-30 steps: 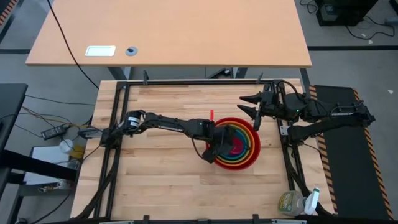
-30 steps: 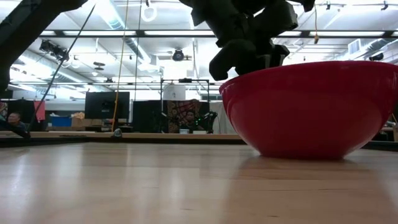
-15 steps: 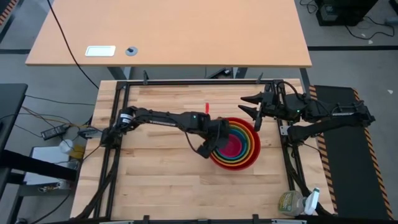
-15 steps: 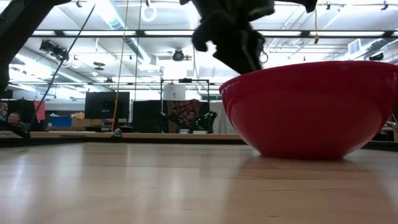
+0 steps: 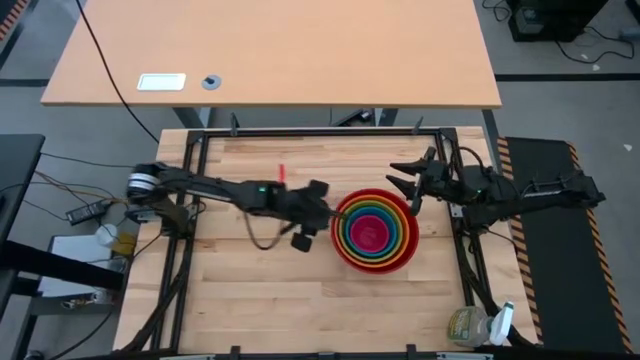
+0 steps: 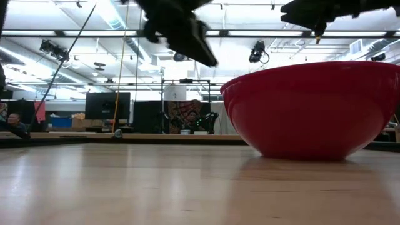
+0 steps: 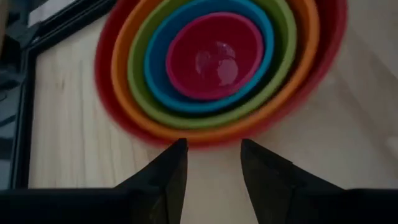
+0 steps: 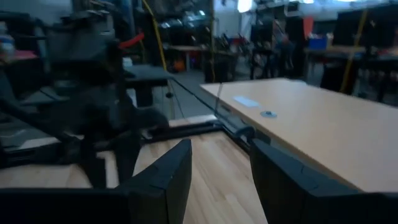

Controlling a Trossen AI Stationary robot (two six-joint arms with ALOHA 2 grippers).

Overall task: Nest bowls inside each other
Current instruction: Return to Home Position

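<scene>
The left claw's fingertips now reach only as far as the stack's left rim, where a second ago that claw hangs right over the bowls. It has pulled back toward its own side and sits just beside the rim, raised off the wood. In the left wrist view the left claw (image 7: 212,146) is released, its two fingers spread with nothing between them.

The bowls have not shifted. The red bowl (image 6: 312,106) stands upright toward the right side of the tabletop. Inside it sit the orange bowl (image 7: 119,71), the yellow-green bowl (image 7: 137,78), the blue bowl (image 7: 155,65) and, in the middle, the pink bowl (image 7: 214,56), as even rings one within the other.

The right claw (image 5: 395,175) waits near the right edge, beside the stack and apart from it; it has moved only slightly. It too is released and empty.

All five bowls look seated, so I judge the nesting done. What is left is the arms' retreat, and the left arm seems partway through it.
</scene>
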